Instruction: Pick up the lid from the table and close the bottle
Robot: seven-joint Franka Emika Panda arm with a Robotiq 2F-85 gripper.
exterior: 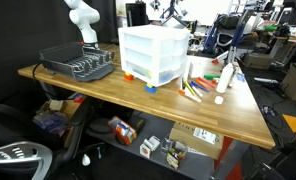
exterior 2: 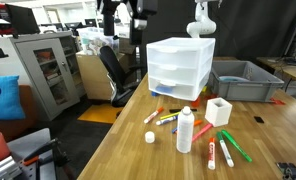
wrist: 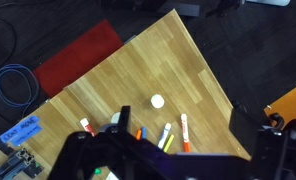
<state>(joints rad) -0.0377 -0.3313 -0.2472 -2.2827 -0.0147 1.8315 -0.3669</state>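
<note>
The lid [exterior 2: 149, 137] lies flat on the bare wood of the table [exterior 2: 128, 160], close to the table's edge. Nothing touches it. From the wrist view it shows as a small white disc [wrist: 158, 100] out on open boards, a little apart from the scattered markers [wrist: 184, 130]. Near it, but not touching, the bottle [exterior 2: 186, 130] stands upright with its neck uncapped. It is the tallest of the small things on that part of the table, and in an exterior view it shows near the table's corner [exterior: 225, 77]. Coloured markers [exterior 2: 226, 148] lie around the bottle's foot, some pointing toward the lid. Just behind them sits a small white square cup [exterior 2: 219, 111].

Further back is a white drawer unit [exterior 2: 178, 68] with a grey bin [exterior 2: 243, 80] beside it. On the floor past the table edge lie a red mat [wrist: 83, 55] and a coil of blue cable [wrist: 13, 85].

The gripper [exterior: 172, 14] hangs high above the table, over its open corner, well above both lid and bottle. Its dark fingers [wrist: 278, 150] stand wide apart at the bottom of the wrist view, with nothing between them.
</note>
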